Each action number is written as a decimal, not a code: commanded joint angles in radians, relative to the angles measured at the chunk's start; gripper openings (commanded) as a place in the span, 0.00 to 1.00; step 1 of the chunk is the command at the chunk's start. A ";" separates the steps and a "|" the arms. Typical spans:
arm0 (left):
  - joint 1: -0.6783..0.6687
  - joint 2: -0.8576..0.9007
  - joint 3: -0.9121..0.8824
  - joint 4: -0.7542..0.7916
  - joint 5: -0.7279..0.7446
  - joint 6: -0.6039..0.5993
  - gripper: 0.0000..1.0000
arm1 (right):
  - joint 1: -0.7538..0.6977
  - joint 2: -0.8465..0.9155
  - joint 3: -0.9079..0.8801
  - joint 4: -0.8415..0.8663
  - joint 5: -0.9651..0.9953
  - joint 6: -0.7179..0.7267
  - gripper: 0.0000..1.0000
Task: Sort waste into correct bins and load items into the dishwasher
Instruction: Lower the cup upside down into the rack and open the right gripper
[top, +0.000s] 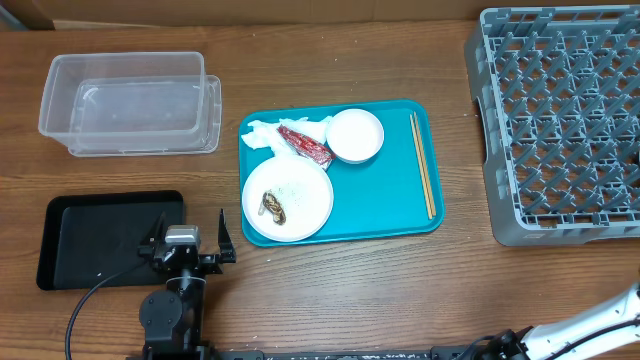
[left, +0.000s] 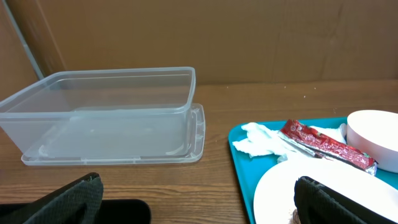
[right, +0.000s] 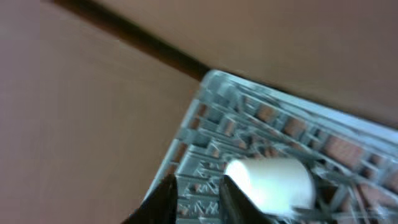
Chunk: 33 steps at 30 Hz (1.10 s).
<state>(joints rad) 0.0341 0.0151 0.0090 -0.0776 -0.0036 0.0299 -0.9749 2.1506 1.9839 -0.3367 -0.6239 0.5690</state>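
Two fingers of the left gripper (top: 192, 236) are spread wide and hold nothing. It is positioned near the front edge, at the right end of the black tray (top: 100, 235). The plate (top: 300, 195) with the food scrap (top: 272, 206) lies just to its right, on the teal tray (top: 400, 200) at mid-worktop. The right gripper (right: 198, 202) is seen blurred at a corner of the dish rack (right: 249, 118), with a white cup (right: 270, 183) just beside one finger. It is partly open.

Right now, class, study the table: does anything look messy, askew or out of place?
Yes: a brown food scrap sits on the white plate, and a red wrapper lies across the crumpled napkin on the teal tray. The clear tub rests off-centre on its lid. Nothing looks broken.
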 joint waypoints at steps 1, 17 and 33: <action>0.001 -0.011 -0.004 0.000 0.000 0.016 1.00 | 0.129 -0.006 0.007 -0.040 0.197 -0.083 0.29; 0.001 -0.011 -0.004 0.000 0.000 0.016 1.00 | 0.330 0.166 0.007 -0.018 0.722 -0.230 0.04; 0.001 -0.011 -0.004 0.000 0.000 0.016 1.00 | 0.321 0.167 0.007 -0.120 0.893 -0.308 0.04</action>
<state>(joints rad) 0.0341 0.0147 0.0090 -0.0776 -0.0036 0.0299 -0.6464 2.3238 1.9881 -0.4255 0.2264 0.2928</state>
